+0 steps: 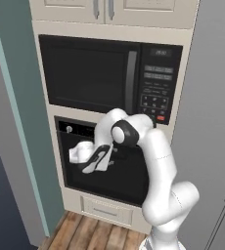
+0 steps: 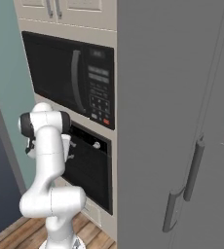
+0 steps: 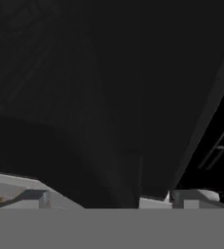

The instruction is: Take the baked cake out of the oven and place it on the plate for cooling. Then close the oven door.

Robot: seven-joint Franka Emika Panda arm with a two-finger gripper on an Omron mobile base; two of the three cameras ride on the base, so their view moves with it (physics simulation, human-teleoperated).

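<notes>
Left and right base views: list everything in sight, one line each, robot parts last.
microwave: one, black, with a keypad and vertical handle, built into the cream wall unit above the oven.
oven: one, black, below the microwave, with a small white knob on its control strip.
oven door: one, black with a dark window; the arm hides much of it, so I cannot tell if it is shut.
drawer: one, cream, under the oven.
upper cabinets: two doors, cream, grey handles, above the microwave.
refrigerator: one, grey, long handles, right of the wall unit.
floor: wooden planks, brown.
gripper: one, white, raised against the oven front, open.
</notes>
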